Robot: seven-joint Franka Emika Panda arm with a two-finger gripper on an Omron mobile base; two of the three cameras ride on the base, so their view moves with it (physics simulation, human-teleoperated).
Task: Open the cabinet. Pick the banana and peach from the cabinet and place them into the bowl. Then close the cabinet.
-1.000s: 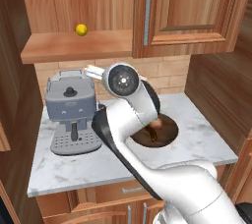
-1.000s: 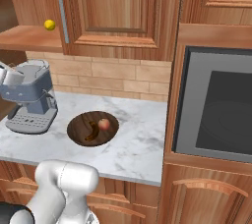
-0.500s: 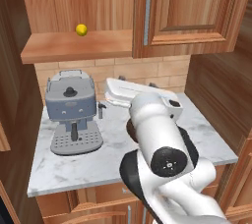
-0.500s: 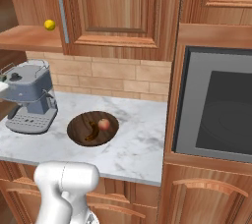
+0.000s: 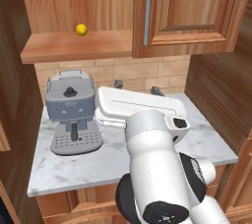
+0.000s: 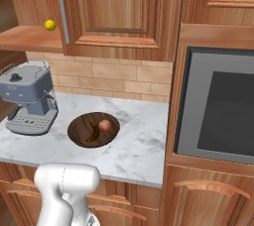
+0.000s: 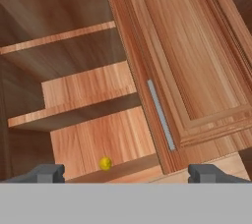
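At the bottom of the hand view the jaws (image 7: 126,173) stand wide apart with nothing between them, one dark tip at lower left and one at lower right, pointed up at the cabinet (image 7: 197,56). Between the tips, slightly left of centre, a lemon (image 7: 105,163) sits as a small yellow spot on the lowest shelf of the cabinet's open left half. Right of it runs the closed right door with its silver bar handle (image 7: 161,115), slanting from centre toward lower right.

Left base view: the lemon (image 5: 81,30) lies at upper left on the open shelf, just left of the closed door (image 5: 189,12) and its handle (image 5: 147,13). The white arm (image 5: 147,134) fills the lower centre and hides much of the bench (image 5: 88,164). A blue-grey coffee machine (image 5: 71,112) stands on the bench at centre left.

Right base view: the bowl (image 6: 93,130) rests on the marble bench (image 6: 134,150) at centre left, right of the coffee machine (image 6: 29,97). The peach (image 6: 104,125) lies inside the bowl toward its right side. The lemon (image 6: 49,25) shows at upper left on the shelf. A built-in oven (image 6: 218,106) occupies the right of the frame.
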